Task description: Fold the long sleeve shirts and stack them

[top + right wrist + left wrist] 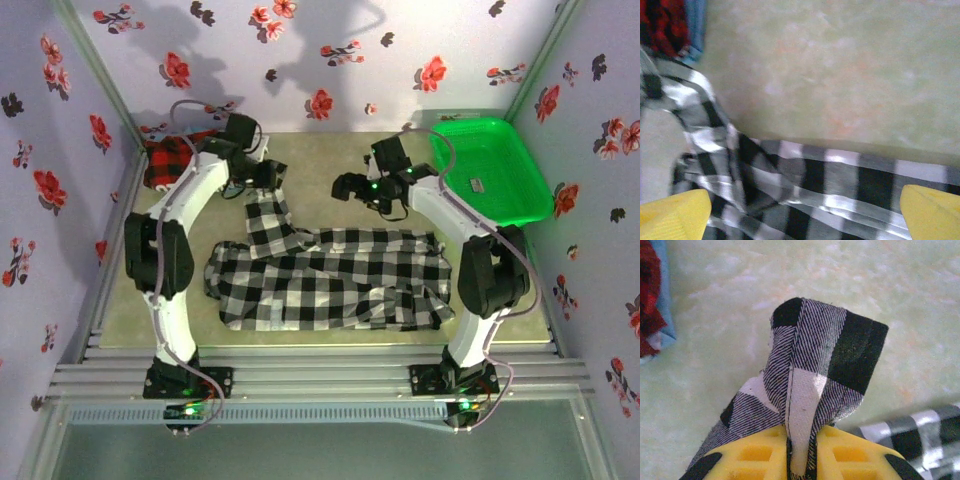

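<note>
From above, the checked shirt (pixel 330 280) lies spread on the table (pixel 320 150), to the left of the green basket (pixel 490 165) and closer to the arm bases than the basket is. The red plaid shirt (pixel 170 160) sits far to the left of the basket. The left gripper (pixel 268 178) pinches a sleeve of the checked shirt. The right gripper (pixel 350 187) hangs to the left of the basket.

In the left wrist view, the left gripper (pixel 800 455) is closed on a fold of the checked shirt (pixel 815 365).

In the right wrist view, the right gripper (pixel 802 220) has its yellow fingers (pixel 675 215) wide apart and holds nothing, above the checked shirt (pixel 840 180).
</note>
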Available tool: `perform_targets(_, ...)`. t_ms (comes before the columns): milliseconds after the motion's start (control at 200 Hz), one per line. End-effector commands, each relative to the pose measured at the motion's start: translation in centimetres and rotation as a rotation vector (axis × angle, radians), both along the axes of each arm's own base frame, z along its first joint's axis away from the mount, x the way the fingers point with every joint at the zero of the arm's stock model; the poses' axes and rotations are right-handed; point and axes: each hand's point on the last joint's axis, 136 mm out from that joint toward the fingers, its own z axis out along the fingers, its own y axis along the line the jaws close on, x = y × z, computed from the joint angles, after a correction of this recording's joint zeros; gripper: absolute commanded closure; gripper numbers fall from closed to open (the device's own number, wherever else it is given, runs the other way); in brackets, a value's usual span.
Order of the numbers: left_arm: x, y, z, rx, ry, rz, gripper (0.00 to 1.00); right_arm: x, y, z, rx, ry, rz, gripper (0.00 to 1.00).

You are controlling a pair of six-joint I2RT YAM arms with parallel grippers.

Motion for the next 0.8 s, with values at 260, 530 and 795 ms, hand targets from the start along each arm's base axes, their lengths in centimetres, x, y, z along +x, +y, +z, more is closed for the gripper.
perform_targets(260,-11.4,-4.3,1.8,-0.181,0.042,-0.119,0.81,-2.1,5.9,3.4,0.397,0.185,-0.108,0.07)
perform_targets(530,-19.1,-9.1,1.2,-0.283,0.126,-0.213,0.81,-7.6,1.2,1.8,0.255,0.2,-0.233,0.08)
perform_targets(795,-22.3,-16.4,3.5,-0.544,0.193,-0.265,0.81,-13.0,-8.1,1.5,0.08,0.119,-0.46,0.06)
